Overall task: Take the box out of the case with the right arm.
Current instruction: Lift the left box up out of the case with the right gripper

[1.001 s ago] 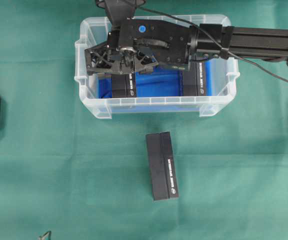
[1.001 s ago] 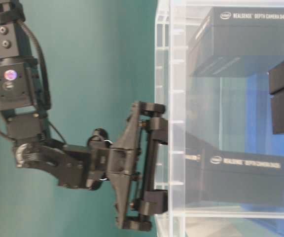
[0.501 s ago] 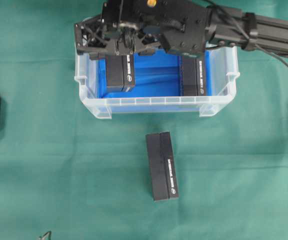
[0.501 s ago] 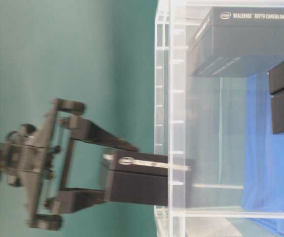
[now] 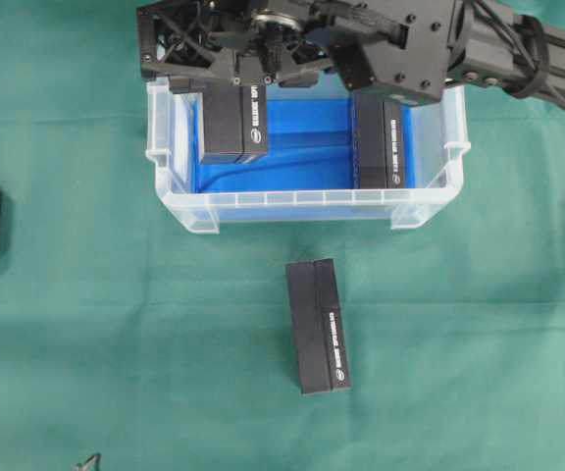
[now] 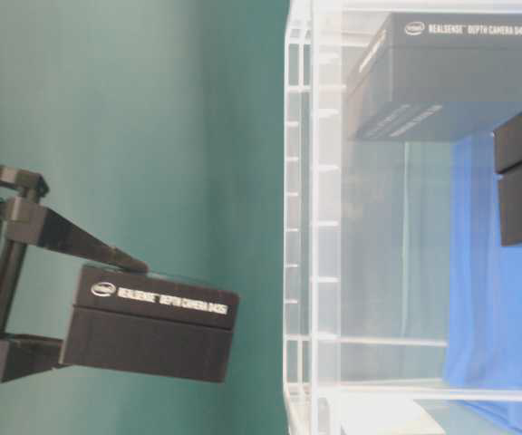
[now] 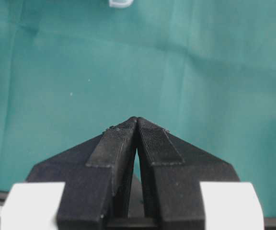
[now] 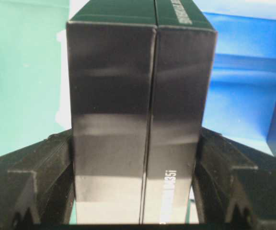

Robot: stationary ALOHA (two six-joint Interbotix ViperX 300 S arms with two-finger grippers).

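Clearly matte black box, white lettering, in right hand.

Overhead view: looks straight down on my counter, the case at upper centre. Table-level view: close, turned sideways, sharing that case. Wrist views: each looks closely along my own hand.

Even, bright overhead light; soft glare streaks the black box in the wrist view, and the gripper frame blurs at nine o'clock table-level.
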